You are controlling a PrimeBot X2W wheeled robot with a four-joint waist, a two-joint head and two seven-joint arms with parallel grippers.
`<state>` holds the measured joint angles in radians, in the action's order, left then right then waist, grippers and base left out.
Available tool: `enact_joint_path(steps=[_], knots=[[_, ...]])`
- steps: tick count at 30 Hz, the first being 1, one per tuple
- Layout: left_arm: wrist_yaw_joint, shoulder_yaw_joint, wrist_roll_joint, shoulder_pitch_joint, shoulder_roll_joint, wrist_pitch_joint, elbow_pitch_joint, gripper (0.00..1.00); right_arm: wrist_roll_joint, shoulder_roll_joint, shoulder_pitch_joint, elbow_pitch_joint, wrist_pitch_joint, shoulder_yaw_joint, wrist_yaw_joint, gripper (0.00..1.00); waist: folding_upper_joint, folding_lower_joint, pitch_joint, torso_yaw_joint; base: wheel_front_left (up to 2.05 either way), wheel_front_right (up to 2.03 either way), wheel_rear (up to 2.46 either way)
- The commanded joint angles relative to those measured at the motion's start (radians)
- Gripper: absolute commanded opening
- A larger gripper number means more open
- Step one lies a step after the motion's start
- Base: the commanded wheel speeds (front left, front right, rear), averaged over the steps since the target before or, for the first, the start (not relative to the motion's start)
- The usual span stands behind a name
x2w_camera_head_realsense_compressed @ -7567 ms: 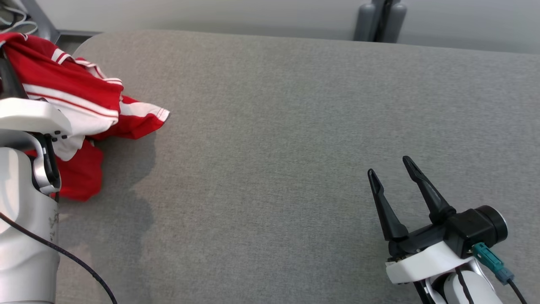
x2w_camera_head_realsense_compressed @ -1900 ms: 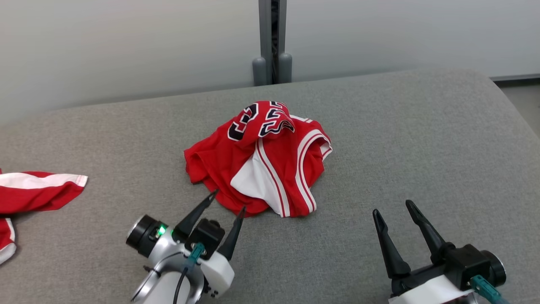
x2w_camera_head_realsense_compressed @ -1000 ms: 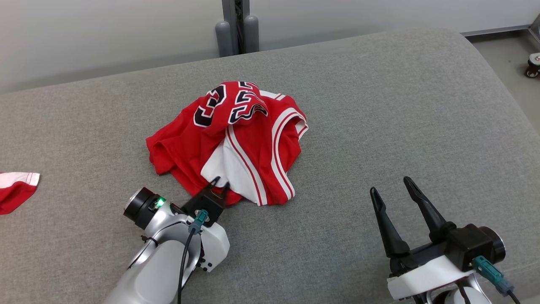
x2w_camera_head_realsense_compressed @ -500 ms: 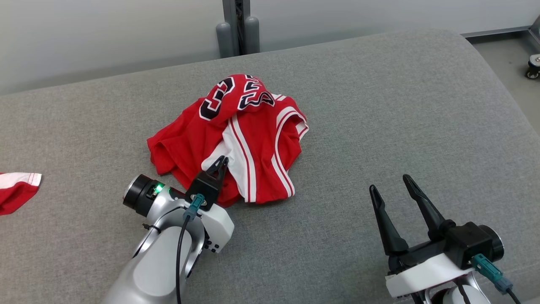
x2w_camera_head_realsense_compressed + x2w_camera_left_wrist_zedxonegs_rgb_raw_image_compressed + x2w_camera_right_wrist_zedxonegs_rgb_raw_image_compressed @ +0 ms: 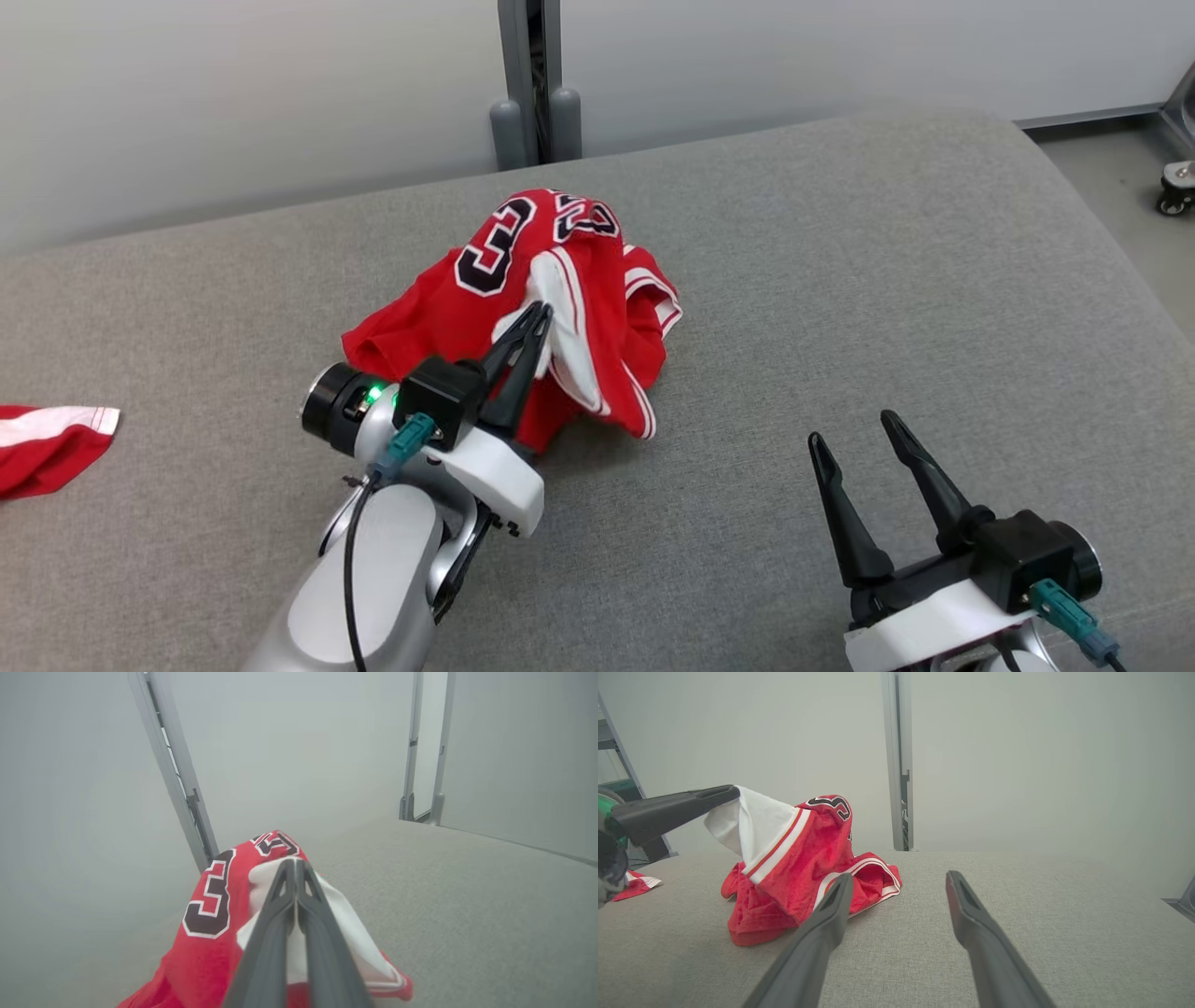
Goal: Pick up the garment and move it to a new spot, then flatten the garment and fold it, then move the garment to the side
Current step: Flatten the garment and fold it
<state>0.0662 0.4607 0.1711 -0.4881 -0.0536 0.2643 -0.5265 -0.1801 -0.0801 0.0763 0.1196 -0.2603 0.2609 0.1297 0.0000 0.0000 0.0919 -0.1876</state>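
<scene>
The garment (image 5: 485, 280) is a crumpled red jersey with white trim and dark numerals, lying mid-table. My left gripper (image 5: 540, 314) is shut on a white panel of it and holds that part raised above the surface while the rest still rests on the cloth-covered table (image 5: 840, 280). In the left wrist view the closed fingers (image 5: 289, 914) pinch the white fabric of the garment (image 5: 210, 914). The right wrist view shows the left gripper (image 5: 731, 792) lifting the garment (image 5: 794, 868). My right gripper (image 5: 851, 429) stands open at the lower right, apart from the garment, nothing between its fingers (image 5: 966, 910).
A second red and white piece of clothing (image 5: 47, 443) lies at the table's left edge, also in the right wrist view (image 5: 635, 884). A grey post (image 5: 534, 84) stands behind the table against the wall. The table's right corner drops to the floor, where a caster wheel (image 5: 1172, 187) sits.
My left gripper shut on the garment's near white edge and has risen, pulling that part up and toward the back. The right gripper has stayed open.
</scene>
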Motion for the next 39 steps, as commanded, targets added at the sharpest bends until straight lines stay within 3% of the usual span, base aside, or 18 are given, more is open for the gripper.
enact_joint_path(steps=[1, 7, 15, 23, 31, 39], knots=[[0.017, -0.001, 0.041, -0.01, -0.001, 0.001, 0.024, 0.0, -0.004, -0.002, -0.007, 0.006, -0.006, 0.0, 0.002, 1.0, 0.0, 0.0, -0.02, -0.009, 0.0, 0.0, 0.0], [0.041, 0.099, 0.272, -0.11, 0.001, 0.002, 0.107, 0.0, -0.007, 0.007, -0.018, 0.013, -0.006, 0.011, 0.002, 1.0, 0.0, 0.0, -0.055, -0.047, 0.0, 0.0, 0.0], [-0.046, 0.203, 0.53, -0.37, 0.001, 0.002, 0.11, 0.0, -0.017, 0.022, -0.004, 0.022, -0.006, 0.042, 0.002, 1.0, 0.0, 0.0, -0.067, -0.145, 0.0, 0.0, 0.0], [-0.096, 0.2, 0.647, -0.636, 0.001, 0.001, 0.013, 0.0, -0.022, 0.027, 0.01, 0.033, -0.006, 0.055, 0.002, 1.0, 0.0, 0.0, -0.065, -0.205, 0.0, 0.0, 0.0], [-0.046, 0.153, 0.724, -0.724, 0.0, 0.001, -0.104, 0.0, -0.016, 0.027, 0.007, 0.03, -0.006, 0.046, 0.002, 1.0, 0.0, 0.0, -0.057, -0.172, 0.0, 0.0, 0.0], [-0.039, 0.077, 0.799, -0.541, -0.021, -0.001, -0.39, 0.0, -0.014, 0.027, -0.022, 0.03, -0.006, 0.031, 0.002, 1.0, 0.0, 0.0, -0.063, -0.075, 0.0, 0.0, 0.0]])
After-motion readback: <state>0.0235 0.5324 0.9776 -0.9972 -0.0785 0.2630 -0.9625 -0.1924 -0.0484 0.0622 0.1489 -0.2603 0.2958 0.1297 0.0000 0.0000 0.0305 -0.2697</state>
